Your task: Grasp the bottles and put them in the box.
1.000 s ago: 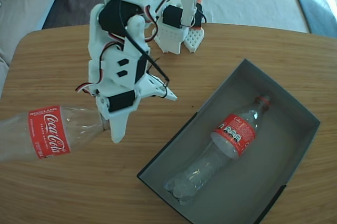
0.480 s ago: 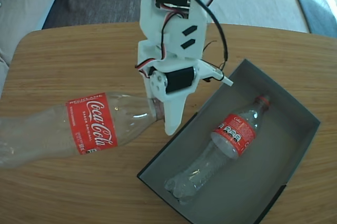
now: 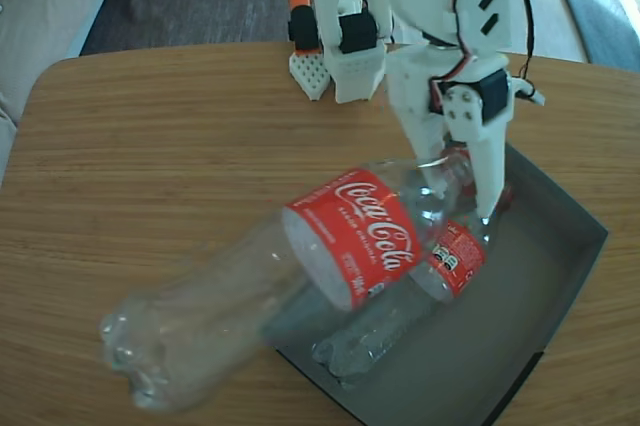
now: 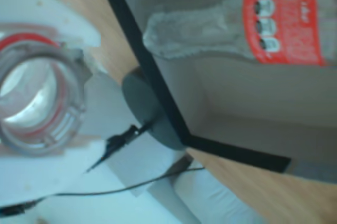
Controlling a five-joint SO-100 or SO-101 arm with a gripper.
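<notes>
In the fixed view my gripper is shut on the neck of a clear bottle with a red Coca-Cola label. That bottle hangs tilted in the air, neck over the far-left part of the dark grey box and base out over the table. A second bottle lies inside the box, partly hidden behind the held one. The wrist view shows the held bottle's neck with a red ring between the white jaws of the gripper. To the right are the box's dark rim and the lying bottle.
The wooden table is round-cornered, with grey cushions past its far edge. The arm's white base stands at the back, beside an orange-topped white perforated part. A thin black cable trails below the gripper.
The gripper has carried the bottle from the table's left side rightwards and up. The bottle's neck end is now over the box. The bottle in the box has not moved.
</notes>
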